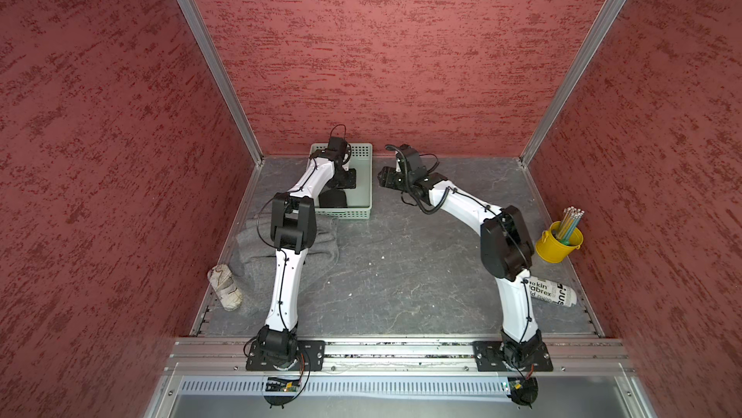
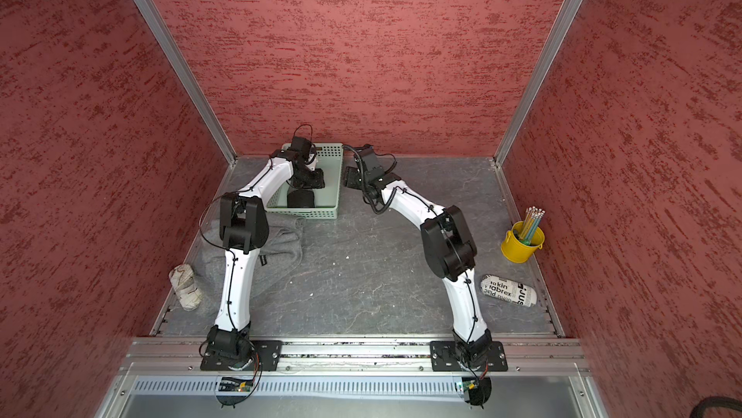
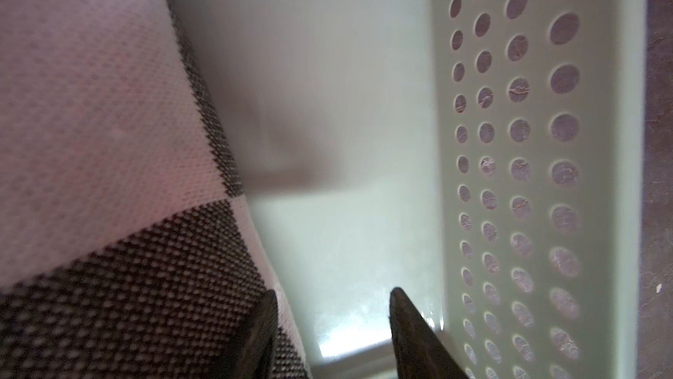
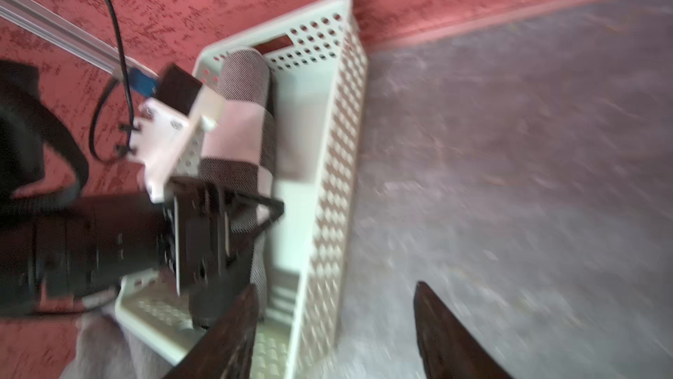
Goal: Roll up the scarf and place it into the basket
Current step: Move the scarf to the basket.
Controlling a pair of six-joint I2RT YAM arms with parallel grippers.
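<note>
Dark fingertips of L gripper (image 3: 334,291) sit closest, spread apart w/ only bare basket (image 3: 528,177) floor between them. One tip lies over the checked scarf (image 3: 91,104), which is rolled up inside the basket by its L wall. Near R arm (image 2: 461,299) a white tube (image 2: 508,290) reads "takin", "fabrex". L arm (image 1: 287,287) reaches far fwd, elbow up, wrist dipped into basket. R arm bends in toward basket. R gripper (image 4: 335,284) hangs just beside it over table (image 4: 510,140), fingers apart, nothing held.

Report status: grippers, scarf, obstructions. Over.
Left gripper open, inside basket beside scarf. Right gripper open, empty, outside basket. Scarf rolled, lying in basket. Nothing blocking.
</note>
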